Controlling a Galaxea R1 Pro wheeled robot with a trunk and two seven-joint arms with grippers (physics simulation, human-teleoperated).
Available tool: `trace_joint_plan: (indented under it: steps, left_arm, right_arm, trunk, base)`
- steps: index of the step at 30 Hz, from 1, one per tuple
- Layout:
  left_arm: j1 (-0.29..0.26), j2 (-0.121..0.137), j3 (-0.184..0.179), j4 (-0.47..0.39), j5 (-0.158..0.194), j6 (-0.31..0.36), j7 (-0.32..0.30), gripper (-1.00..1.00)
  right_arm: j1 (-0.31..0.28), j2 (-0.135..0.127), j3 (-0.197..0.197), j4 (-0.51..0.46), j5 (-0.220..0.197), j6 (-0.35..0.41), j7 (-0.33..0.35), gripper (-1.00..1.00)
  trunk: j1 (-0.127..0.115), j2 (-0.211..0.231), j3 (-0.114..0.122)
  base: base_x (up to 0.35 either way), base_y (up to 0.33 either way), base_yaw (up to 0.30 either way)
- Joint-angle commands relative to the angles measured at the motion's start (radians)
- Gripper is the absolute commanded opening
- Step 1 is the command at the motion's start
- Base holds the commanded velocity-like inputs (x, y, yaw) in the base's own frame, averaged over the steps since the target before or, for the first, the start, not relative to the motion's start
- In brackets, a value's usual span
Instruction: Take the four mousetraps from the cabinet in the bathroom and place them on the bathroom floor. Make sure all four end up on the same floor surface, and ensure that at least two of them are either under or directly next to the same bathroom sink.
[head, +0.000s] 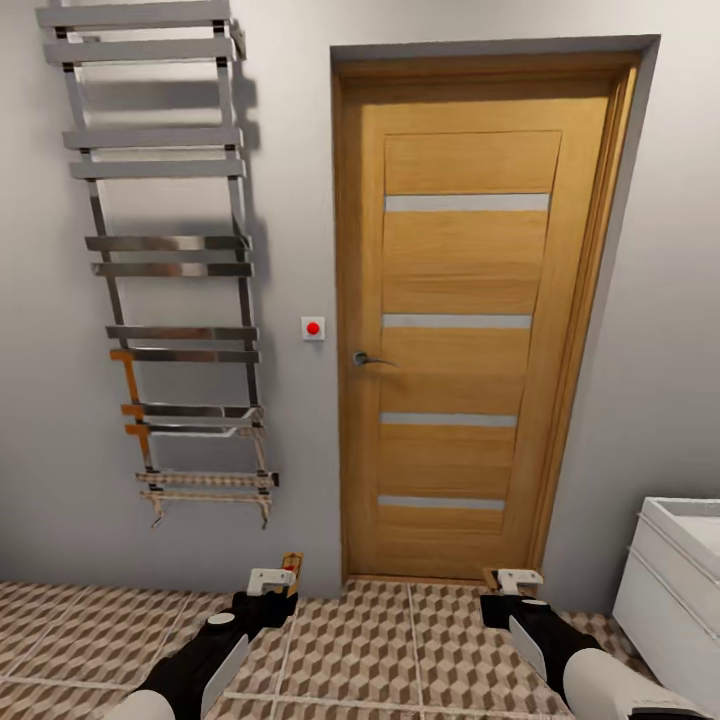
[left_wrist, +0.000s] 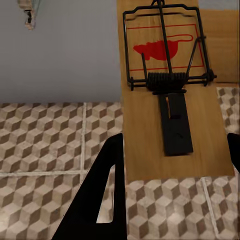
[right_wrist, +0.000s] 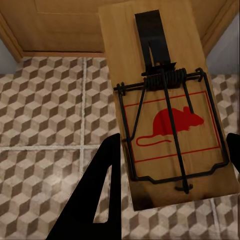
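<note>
Clearly each claw gripped a mousetrap: the left gripper (head: 272, 580) was closed on one mousetrap (left_wrist: 170, 90), the right gripper (head: 518, 580) on another mousetrap (right_wrist: 167, 110), both carried low over the bathroom floor (head: 380, 650) before the door (head: 470, 320). The likeliest slip, I judged, was a board sliding from its edge-only grip, or both landing by the door, away from the sink (head: 680, 580). The boards were smooth pale wood with black wire springs and a red mouse print; the tiles bore a cube pattern.

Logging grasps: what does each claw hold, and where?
Left claw: a mousetrap, gripped across its long edges. Right claw: another mousetrap, gripped likewise.
</note>
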Motion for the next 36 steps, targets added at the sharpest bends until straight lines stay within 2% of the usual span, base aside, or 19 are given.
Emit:
trace_joint_plan:
  steps: [1,27,36]
  left_arm:
    - [-0.001,0.0,-0.003,-0.001,0.007,0.005,0.003,-1.0]
    - [0.0,-0.001,-0.003,0.0,0.007,0.005,0.003,-1.0]
    - [-0.001,-0.001,-0.003,0.0,0.007,0.005,0.003,-1.0]
  right_arm:
    - [0.0,0.0,-0.001,-0.002,-0.003,0.005,0.001,-1.0]
    - [0.0,-0.001,-0.002,-0.002,-0.006,0.006,0.004,-1.0]
    - [0.0,0.002,-0.002,-0.002,-0.004,0.007,0.004,-1.0]
  trunk:
    - [0.0,-0.001,-0.002]
    - [0.0,-0.001,-0.024]
    - [0.0,-0.001,-0.024]
  base:
    - [0.0,0.0,-0.257]
    - [0.0,0.0,-0.242]
    - [0.0,0.0,-0.073]
